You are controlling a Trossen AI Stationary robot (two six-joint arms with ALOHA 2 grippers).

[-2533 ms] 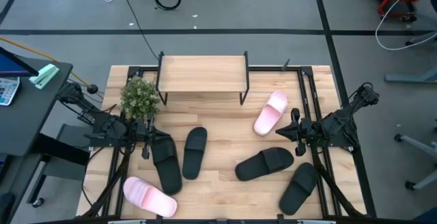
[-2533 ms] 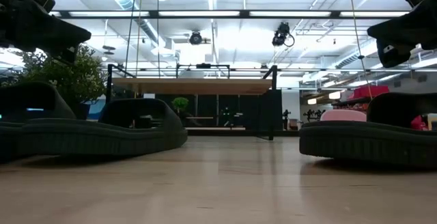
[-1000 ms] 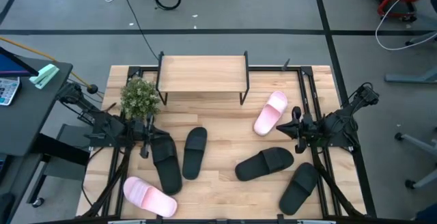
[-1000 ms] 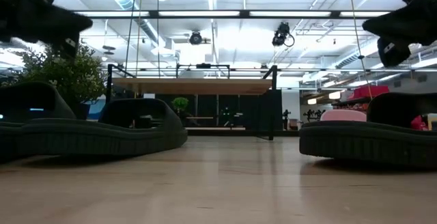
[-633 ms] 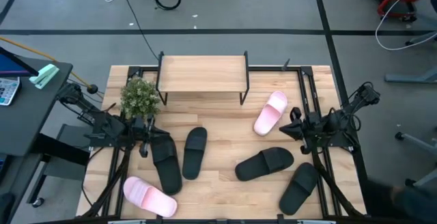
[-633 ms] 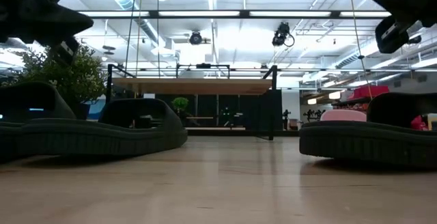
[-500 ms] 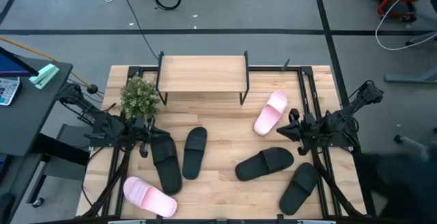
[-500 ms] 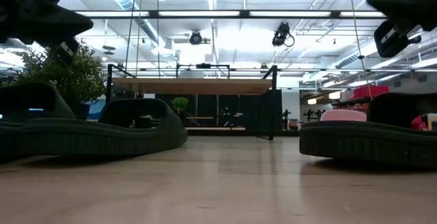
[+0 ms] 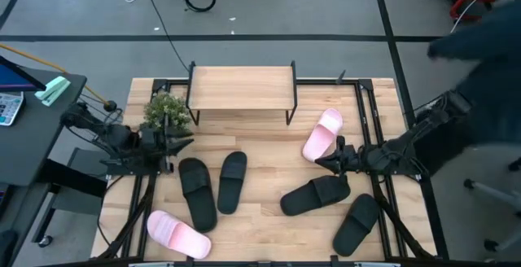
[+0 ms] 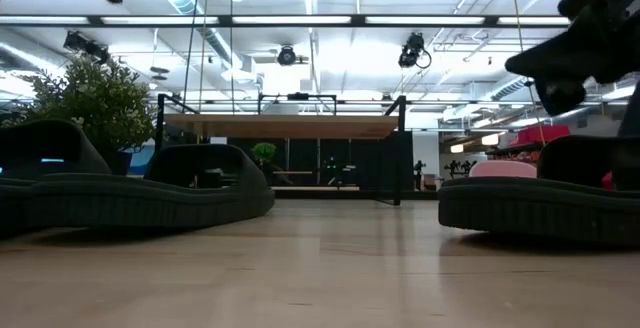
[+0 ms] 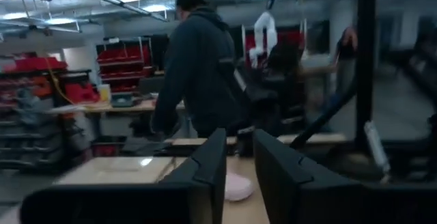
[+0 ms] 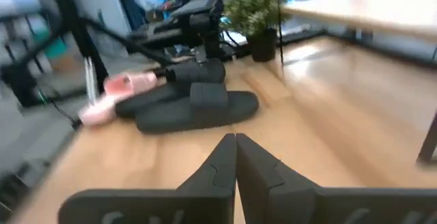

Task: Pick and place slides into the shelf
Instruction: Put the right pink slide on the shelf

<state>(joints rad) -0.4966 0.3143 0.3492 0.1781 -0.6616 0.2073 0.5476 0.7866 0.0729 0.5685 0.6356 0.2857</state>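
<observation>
The table (image 9: 269, 210) carries the shelf (image 9: 241, 86) at its far edge, its top board bare in the high view; the low view shows it (image 10: 285, 125) side-on, standing on thin black legs.

Six slides lie on the table, none on the shelf. Two black ones sit side by side left of centre (image 9: 198, 194) (image 9: 231, 181), a pink one at the near left corner (image 9: 177, 234), another pink one right of the shelf (image 9: 323, 133), and two black ones at the near right (image 9: 316, 194) (image 9: 356, 222). The low view shows only black slides close to the lens and a sliver of pink (image 10: 503, 169).

A small potted plant (image 9: 167, 111) stands by the shelf's left legs.

The left gripper (image 9: 181, 142) hangs above the table just beside the plant, holding nothing. Its wrist view shows the fingers (image 11: 205, 166) slightly parted, and a person in a dark hooded top beyond the table.

The right gripper (image 9: 320, 160) hangs between the right pink slide and the black one below it. Its wrist view shows the fingers (image 12: 217, 162) pressed together, empty.

A dark blurred shape (image 9: 488, 63) covers the high view's right side.
</observation>
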